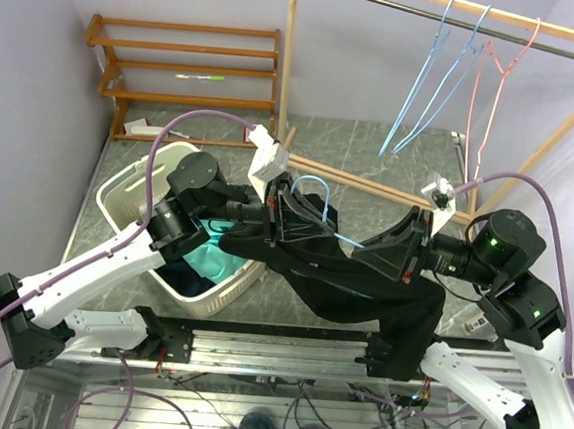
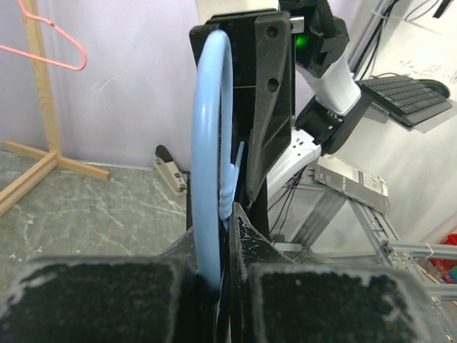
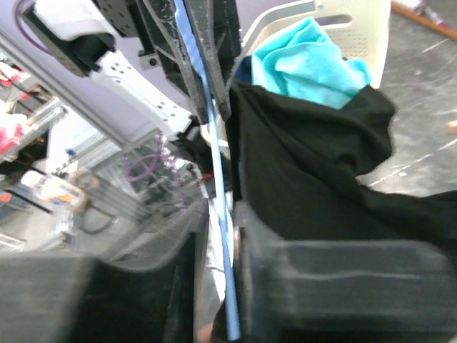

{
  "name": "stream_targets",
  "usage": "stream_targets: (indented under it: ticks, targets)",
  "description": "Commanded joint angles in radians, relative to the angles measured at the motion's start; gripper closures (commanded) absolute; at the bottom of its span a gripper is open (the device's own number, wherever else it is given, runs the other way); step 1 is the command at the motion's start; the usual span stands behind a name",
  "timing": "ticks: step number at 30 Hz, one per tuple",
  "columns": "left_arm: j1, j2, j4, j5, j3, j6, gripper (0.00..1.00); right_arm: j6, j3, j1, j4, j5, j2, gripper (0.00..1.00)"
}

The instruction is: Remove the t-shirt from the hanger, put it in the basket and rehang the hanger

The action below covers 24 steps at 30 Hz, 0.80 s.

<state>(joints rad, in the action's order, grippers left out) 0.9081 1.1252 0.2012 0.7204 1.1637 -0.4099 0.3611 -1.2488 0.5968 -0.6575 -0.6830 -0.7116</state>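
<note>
A light blue wire hanger [image 1: 311, 183] is level between my two grippers above the table. A black t-shirt [image 1: 361, 290] hangs from it and droops over the front rail. My left gripper [image 1: 311, 221] is shut on the hanger's hook; in the left wrist view the blue hook [image 2: 211, 143] stands clamped between the pads of that gripper [image 2: 218, 236]. My right gripper [image 1: 364, 248] is slightly open around the hanger's thin arm; in the right wrist view the wire [image 3: 214, 143] runs between the blurred fingers of the gripper [image 3: 225, 214], with the t-shirt [image 3: 307, 164] bunched just to their right.
A white laundry basket [image 1: 131, 177] with teal cloth [image 1: 204, 258] stands below the left arm. A wooden rack at the back right carries blue hangers [image 1: 437, 77] and a pink hanger [image 1: 496, 92]. A wooden shelf [image 1: 179, 67] stands at the back left.
</note>
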Motion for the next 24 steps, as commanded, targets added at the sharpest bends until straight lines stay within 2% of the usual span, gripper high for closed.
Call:
stream_targets:
  ticks: [1, 3, 7, 15, 21, 24]
  targets:
    - [0.002, -0.026, -0.076, -0.076, 0.049, 0.070, 0.93, -0.006, 0.013, 0.003, 0.002, 0.062, 0.030, 0.70]
    - [0.002, -0.042, -0.122, -0.090, 0.068, 0.097, 0.93, -0.023, 0.013, 0.003, -0.030, 0.109, 0.044, 0.60]
    - [0.002, -0.086, -0.211, -0.136, 0.100, 0.137, 0.93, -0.042, 0.013, 0.002, -0.094, 0.221, 0.079, 0.54]
    - [0.002, -0.147, -0.328, -0.168, 0.165, 0.180, 0.93, -0.096, -0.050, 0.003, -0.245, 0.476, 0.128, 0.49]
    - [0.002, -0.179, -0.372, -0.164, 0.203, 0.186, 0.93, -0.094, -0.050, 0.001, -0.280, 0.551, 0.157, 0.48]
    - [0.002, -0.188, -0.410, -0.190, 0.216, 0.201, 0.93, -0.086, -0.070, 0.002, -0.290, 0.566, 0.174, 0.53]
